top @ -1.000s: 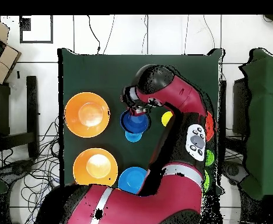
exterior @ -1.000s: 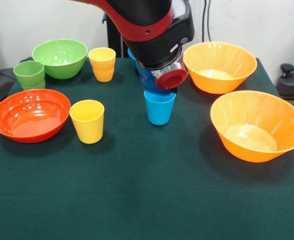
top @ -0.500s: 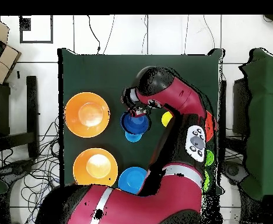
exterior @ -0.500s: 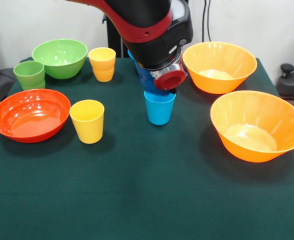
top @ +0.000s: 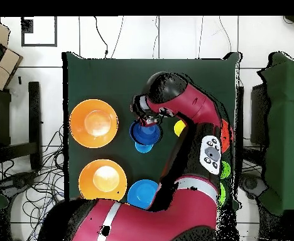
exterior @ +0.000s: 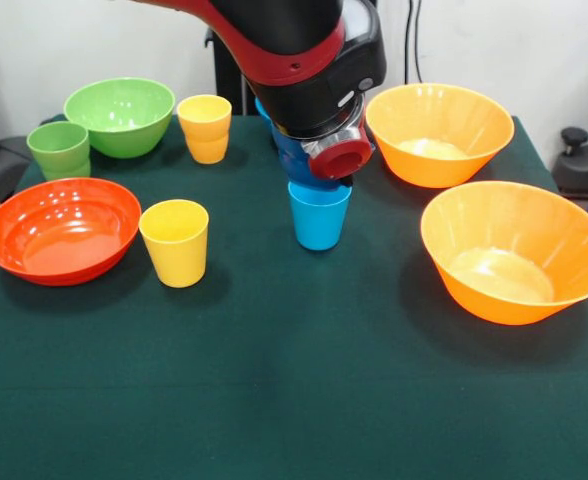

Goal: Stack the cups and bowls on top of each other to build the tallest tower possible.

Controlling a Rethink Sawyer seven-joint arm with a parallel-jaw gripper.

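Observation:
The gripper holds a small dark blue bowl [exterior: 296,158] above the upright light blue cup [exterior: 319,218] at the table's middle. The arm's wrist [exterior: 340,158] hangs right over it and hides the gripper in the front view. In the overhead view the gripper [top: 142,117] is at the rim of the dark blue bowl [top: 143,132], and the cup [top: 143,147] peeks out beside it. The red-orange bowl [exterior: 61,229], two yellow cups [exterior: 175,241] [exterior: 205,128], the green cup [exterior: 59,149] and the green bowl [exterior: 120,115] stand apart on the left.
Two large orange bowls [exterior: 438,133] [exterior: 515,250] stand on the right of the green cloth. A medium light blue bowl [top: 142,191] stands near the robot's base, mostly hidden behind the arm in the front view. The arm [top: 193,119] covers much of the overhead view.
The wrist has barely moved. The bowl, the cup and all other pieces stay where they were.

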